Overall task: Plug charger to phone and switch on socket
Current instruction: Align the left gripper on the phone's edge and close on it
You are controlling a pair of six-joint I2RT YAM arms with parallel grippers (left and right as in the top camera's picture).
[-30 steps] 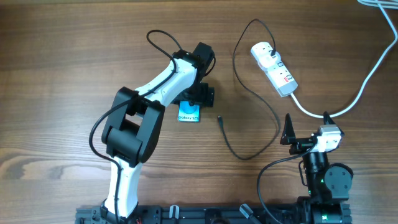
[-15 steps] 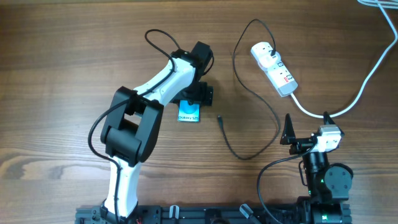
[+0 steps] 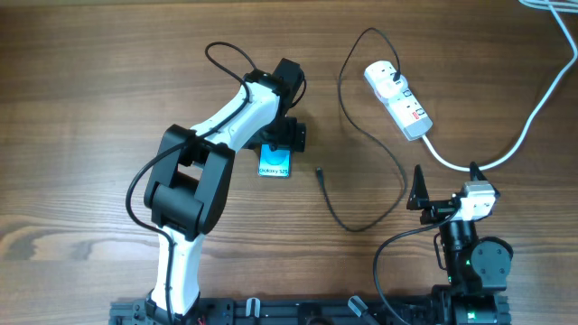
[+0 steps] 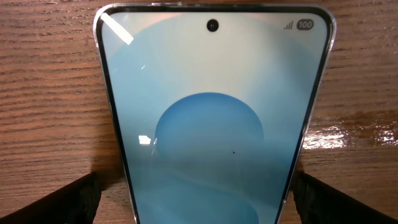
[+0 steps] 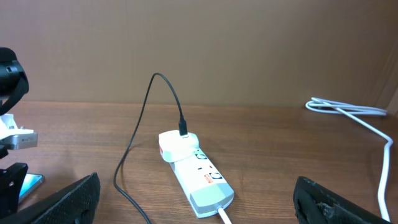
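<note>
At centre frame, the left gripper (image 3: 287,137), jaws spread astride the phone (image 3: 275,163), has edged up-left without closing; the charger tip (image 3: 320,173) lies unplugged just right of it; the right gripper (image 3: 421,191), also spread, waits lower right

On the table (image 3: 90,90) the phone (image 3: 275,163) is laid flat, left of centre, its far end covered from above by the left gripper (image 3: 287,137). In the left wrist view one finger (image 4: 68,202) is seen on each side of the phone, clear of its edges.

The connector tip (image 3: 320,171) of the charger (image 3: 403,179) is laid just right of the phone, not touching. The cable is looped toward the near edge, then carried back to the plug adapter (image 3: 381,72), seated in the far end of the socket (image 3: 411,108). The socket is set slantwise at far right. The thick cord (image 3: 442,157) is led from its near end toward the far right corner.

The right gripper (image 3: 421,188) is held nearer than the socket, just right of the cable loop.
</note>
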